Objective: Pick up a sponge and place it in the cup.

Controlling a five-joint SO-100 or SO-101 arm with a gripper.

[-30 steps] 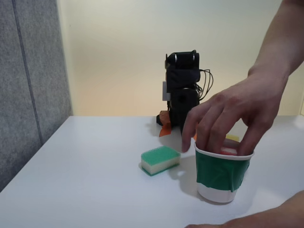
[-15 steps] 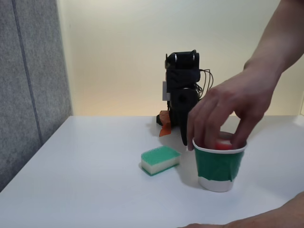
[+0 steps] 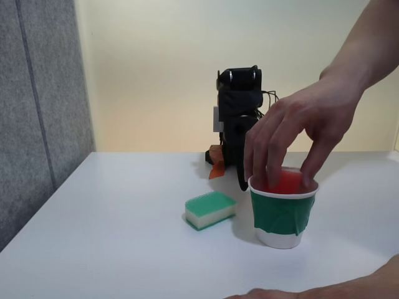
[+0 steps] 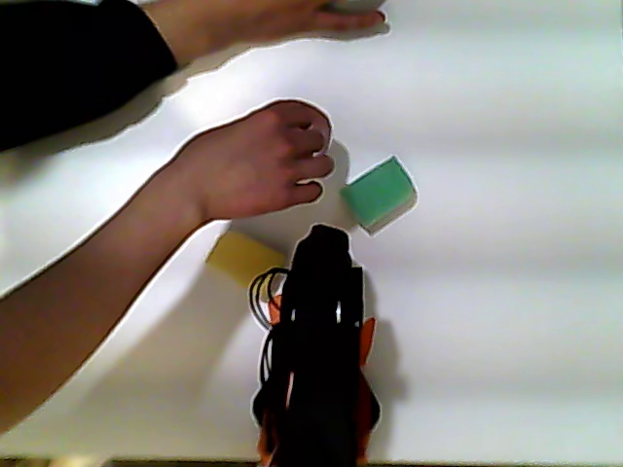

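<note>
A person's hand (image 3: 299, 134) reaches down over the cup (image 3: 282, 213), a white paper cup with a dark green band, and its fingertips (image 3: 272, 175) touch the red sponge (image 3: 283, 182) that sits at the cup's mouth. The risk I see is that the light cup tips or slides on the white tabletop (image 3: 124, 249) if the hand pushes or pulls to one side, because nothing holds the cup down; the sponge could also catch on the rim and drag the cup with it. The hand comes from the upper right in the fixed view, wrist high and fingers curled downward around the rim. In the other view the same hand (image 4: 255, 161) covers the cup from above, and a second hand (image 4: 292, 15) lies flat at the top edge. The black robot arm (image 3: 239, 121) stands folded and upright behind the cup, apart from it. Its claw is not clear enough to judge, so I cannot tell whether it is open or closed. A green-topped sponge (image 3: 211, 210) lies near the cup, and a yellow sponge (image 4: 240, 258) lies beside the arm's base.
</note>
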